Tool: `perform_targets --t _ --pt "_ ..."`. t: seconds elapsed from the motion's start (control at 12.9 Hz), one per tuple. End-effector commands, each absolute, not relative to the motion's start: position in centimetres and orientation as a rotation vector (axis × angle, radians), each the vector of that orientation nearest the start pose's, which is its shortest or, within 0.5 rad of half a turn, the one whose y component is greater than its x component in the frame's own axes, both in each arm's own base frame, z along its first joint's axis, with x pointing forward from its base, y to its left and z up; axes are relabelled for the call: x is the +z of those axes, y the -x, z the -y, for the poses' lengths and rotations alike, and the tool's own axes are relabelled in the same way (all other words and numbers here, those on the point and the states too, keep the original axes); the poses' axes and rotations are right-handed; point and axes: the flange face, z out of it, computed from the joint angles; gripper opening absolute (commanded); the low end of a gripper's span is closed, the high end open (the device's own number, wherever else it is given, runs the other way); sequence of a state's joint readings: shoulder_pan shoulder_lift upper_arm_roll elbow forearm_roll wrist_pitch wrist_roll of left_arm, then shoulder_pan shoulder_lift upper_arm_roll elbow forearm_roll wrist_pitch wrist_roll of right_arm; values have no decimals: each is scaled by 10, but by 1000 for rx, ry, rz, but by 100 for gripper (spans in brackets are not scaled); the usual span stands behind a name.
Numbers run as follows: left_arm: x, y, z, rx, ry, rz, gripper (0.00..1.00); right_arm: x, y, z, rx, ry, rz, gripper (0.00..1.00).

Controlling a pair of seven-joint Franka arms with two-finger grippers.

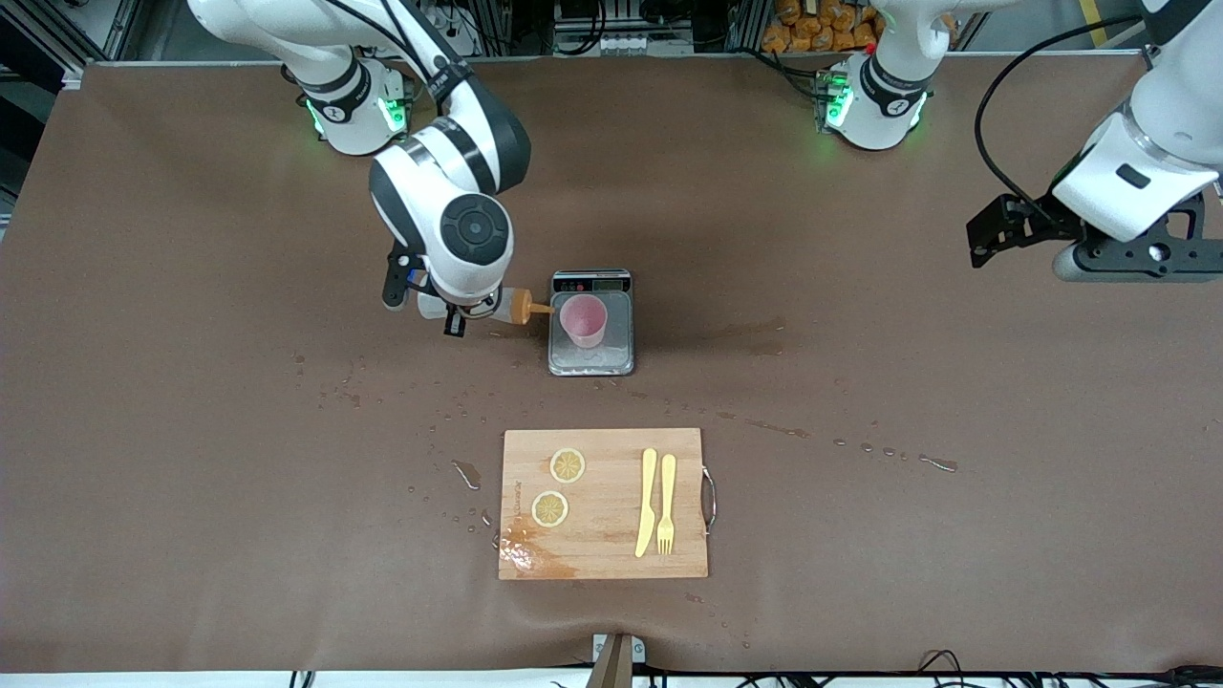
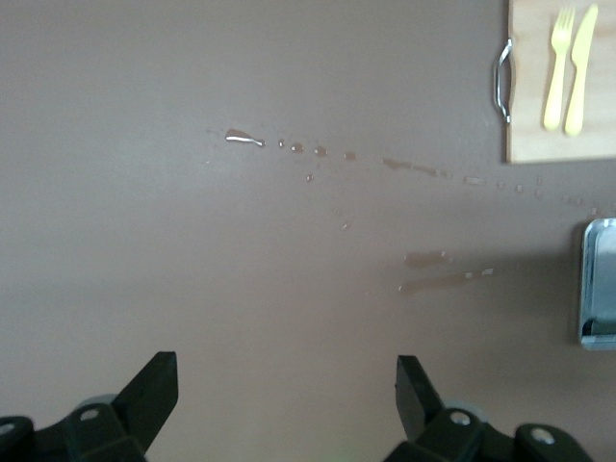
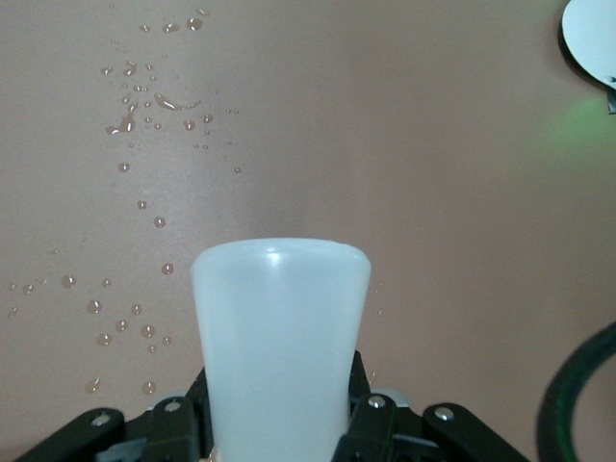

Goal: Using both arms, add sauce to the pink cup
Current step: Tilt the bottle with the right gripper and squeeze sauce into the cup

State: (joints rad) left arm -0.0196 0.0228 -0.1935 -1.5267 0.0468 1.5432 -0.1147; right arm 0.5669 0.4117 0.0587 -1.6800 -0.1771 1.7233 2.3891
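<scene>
we see the right hand [image 1: 457, 311] clamped on the sauce bottle [image 1: 511, 308], held sideways with its orange nozzle at the rim of the pink cup [image 1: 584, 320]. the cup stands on a small scale [image 1: 592, 358] mid-surface. the left hand [image 2: 287, 395] waits with fingers spread wide over the wet brown surface [image 1: 860, 382] at its own end, holding nothing.

Place: a robot test lab, not a home kitchen.
Counter [image 1: 191, 382]: covered in one brown mat, spotted with spilled drops.
Arms: two white arms bolted at its edge, bases lit green.
Surroundings: metal frames and cables around it.
Props: digital scale [image 1: 591, 323], wooden cutting board [image 1: 604, 504].
</scene>
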Motion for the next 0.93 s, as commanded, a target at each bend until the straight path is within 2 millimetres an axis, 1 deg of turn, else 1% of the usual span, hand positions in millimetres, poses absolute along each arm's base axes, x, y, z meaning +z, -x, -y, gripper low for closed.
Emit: perform_targets --t 0.0,0.08,0.23,0.31,0.39,0.47,0.62,0.7,0.78,0.85 --pt "641 -533 102 10 3070 -243 100 329 -520 -366 -371 2311 -2674 52" --pt "644 -532 101 7 3077 -242 100 321 -517 -374 -394 2329 -2668 52" --pt "652 -529 98 -4 3120 -220 100 314 -516 -378 -441 2337 -2686 52" --pt "653 -529 88 -6 3143 -185 100 316 -519 -382 -444 2335 -2694 52" --pt "656 -526 82 2 3142 -177 100 318 -519 -387 -457 2350 -2708 52" --pt "655 -526 81 18 3141 -173 100 321 -518 -391 -466 2363 -2719 52" --pt "651 -527 80 34 3135 -147 100 327 -517 -391 -476 2368 -2731 52" --pt "647 -529 79 45 3132 -142 100 327 -514 -395 -478 2378 -2721 50" --pt "645 -532 80 47 3130 -144 100 326 -513 -396 -482 2381 -2719 46" --pt "649 -530 80 38 3131 -144 100 324 -513 -396 -483 2383 -2720 40"
